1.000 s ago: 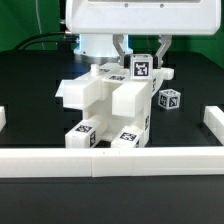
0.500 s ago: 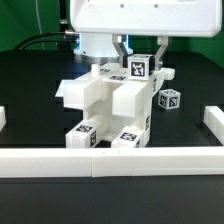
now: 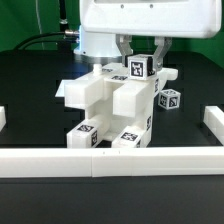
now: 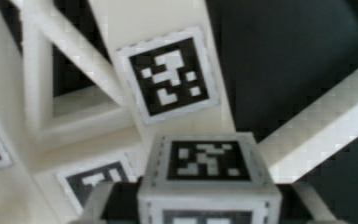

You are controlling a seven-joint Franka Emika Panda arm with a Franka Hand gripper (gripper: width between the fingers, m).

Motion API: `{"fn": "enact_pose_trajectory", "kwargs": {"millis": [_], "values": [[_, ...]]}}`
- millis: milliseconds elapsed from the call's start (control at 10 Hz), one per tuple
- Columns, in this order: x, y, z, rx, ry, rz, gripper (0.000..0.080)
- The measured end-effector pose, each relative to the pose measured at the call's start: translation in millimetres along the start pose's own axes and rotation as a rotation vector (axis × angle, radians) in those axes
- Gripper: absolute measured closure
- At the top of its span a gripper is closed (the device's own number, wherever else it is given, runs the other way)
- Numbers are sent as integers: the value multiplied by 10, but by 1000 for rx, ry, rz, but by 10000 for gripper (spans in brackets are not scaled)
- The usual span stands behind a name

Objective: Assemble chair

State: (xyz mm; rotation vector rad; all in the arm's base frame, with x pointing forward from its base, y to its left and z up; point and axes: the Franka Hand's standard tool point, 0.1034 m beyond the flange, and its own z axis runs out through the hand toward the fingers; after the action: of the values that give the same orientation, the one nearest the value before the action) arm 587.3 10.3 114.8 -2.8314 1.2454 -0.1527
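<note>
Call the far side of the exterior view twelve. The chair (image 3: 110,105) hogs the middle. At twelve the gripper (image 3: 141,60), clamped on a tagged block (image 3: 141,69), bars the way from above. A loose block (image 3: 170,100) crowds three o'clock. The front rail (image 3: 110,160) walls off six. Nine o'clock is bare black table (image 3: 35,90), wide open!

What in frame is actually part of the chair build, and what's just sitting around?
Job: chair body; held block in the gripper; loose block on the exterior view's right.
Not job: rails; cables; table.
</note>
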Motion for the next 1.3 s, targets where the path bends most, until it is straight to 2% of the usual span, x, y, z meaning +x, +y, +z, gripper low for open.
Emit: {"fn": "enact_pose_trajectory", "kwargs": {"millis": [400,600,700,800,900,1300], "values": [[-29,-27,3,17,-17,258,515],[-28,-27,1,17,-18,234,515],[-16,-31,-9,18,-18,169,302],[-11,-40,-16,20,-18,139,302],[-18,-53,-17,19,-16,48,183],[-34,-84,-20,26,-11,-285,151]]}}
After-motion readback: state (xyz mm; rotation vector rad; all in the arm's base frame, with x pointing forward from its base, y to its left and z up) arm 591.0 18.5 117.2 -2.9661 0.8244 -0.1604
